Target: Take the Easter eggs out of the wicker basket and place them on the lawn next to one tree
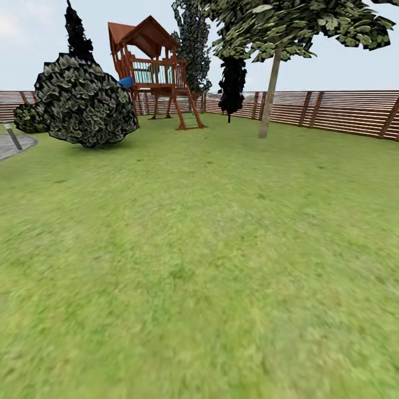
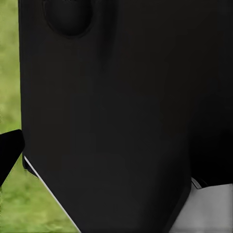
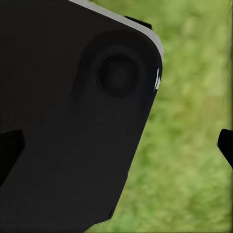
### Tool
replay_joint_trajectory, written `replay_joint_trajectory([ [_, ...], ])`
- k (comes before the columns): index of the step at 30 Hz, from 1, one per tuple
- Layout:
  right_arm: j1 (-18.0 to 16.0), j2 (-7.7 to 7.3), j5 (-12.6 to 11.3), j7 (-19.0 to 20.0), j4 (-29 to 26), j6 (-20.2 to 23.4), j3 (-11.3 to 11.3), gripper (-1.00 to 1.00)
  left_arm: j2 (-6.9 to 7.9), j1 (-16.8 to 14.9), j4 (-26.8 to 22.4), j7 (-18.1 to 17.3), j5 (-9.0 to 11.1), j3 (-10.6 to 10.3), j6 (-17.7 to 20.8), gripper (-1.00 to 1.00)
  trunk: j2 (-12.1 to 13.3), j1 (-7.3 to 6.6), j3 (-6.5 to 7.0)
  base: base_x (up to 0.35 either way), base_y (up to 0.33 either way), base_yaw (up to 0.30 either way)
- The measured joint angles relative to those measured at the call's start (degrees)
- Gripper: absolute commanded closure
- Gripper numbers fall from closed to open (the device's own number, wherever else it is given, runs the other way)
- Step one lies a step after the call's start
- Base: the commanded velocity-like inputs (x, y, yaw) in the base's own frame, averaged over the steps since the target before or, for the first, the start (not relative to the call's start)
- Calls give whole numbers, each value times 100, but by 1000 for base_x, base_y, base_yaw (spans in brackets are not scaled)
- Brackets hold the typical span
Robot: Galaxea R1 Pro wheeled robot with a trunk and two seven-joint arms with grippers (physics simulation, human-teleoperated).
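A wide lawn (image 1: 210, 249) is spread ahead in the head view; a pale-trunked tree (image 1: 270, 94) is seen by the slatted fence (image 1: 343, 113), right of the wooden playset (image 1: 152, 72) and a round shrub (image 1: 83, 102). Basket and eggs are not to be seen here — the step is judged to be a search; the base is best turned slowly until wicker is sighted. Both wrist views are blocked by dark robot panels over grass; whether either gripper is wide or narrow cannot be told.
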Motion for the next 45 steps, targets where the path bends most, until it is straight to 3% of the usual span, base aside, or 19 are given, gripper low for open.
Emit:
replay_joint_trajectory([
  [45, 0, 5, -1, 0, 0, 0, 0, -100, 0, -1, 0, 0, 5, 6, 0, -100, 0, 0, 0, 339, 0, 0],
])
